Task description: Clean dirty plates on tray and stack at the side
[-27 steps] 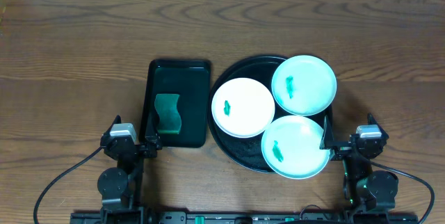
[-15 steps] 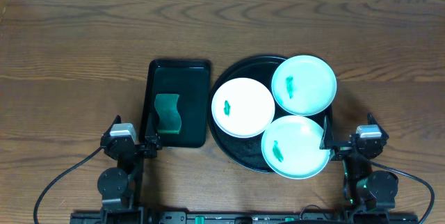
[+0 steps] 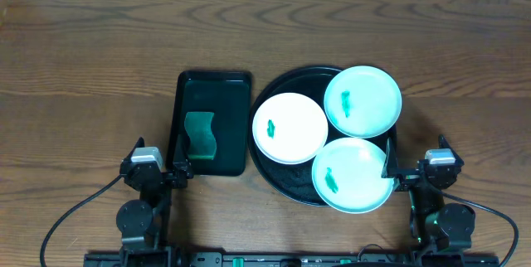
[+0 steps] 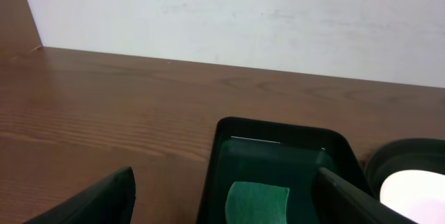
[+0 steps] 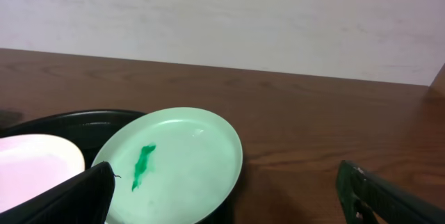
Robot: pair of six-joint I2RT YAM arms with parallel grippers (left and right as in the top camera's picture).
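Wooden table (image 3: 83,51) bears a sponge (image 3: 199,136) in a rectangular tray (image 3: 214,76) beside the plates (image 3: 289,128); both jaws open.

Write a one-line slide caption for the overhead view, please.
Three green-smeared plates crowd the round black tray; a green sponge lies in the rectangular tray; left gripper and right gripper stand open.

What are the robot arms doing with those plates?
Nothing yet. The left gripper and right gripper sit open at the near edge of the table, holding nothing. A white plate and two mint-green plates lie on the round black tray, each with a green smear. A green sponge sits in the rectangular tray.
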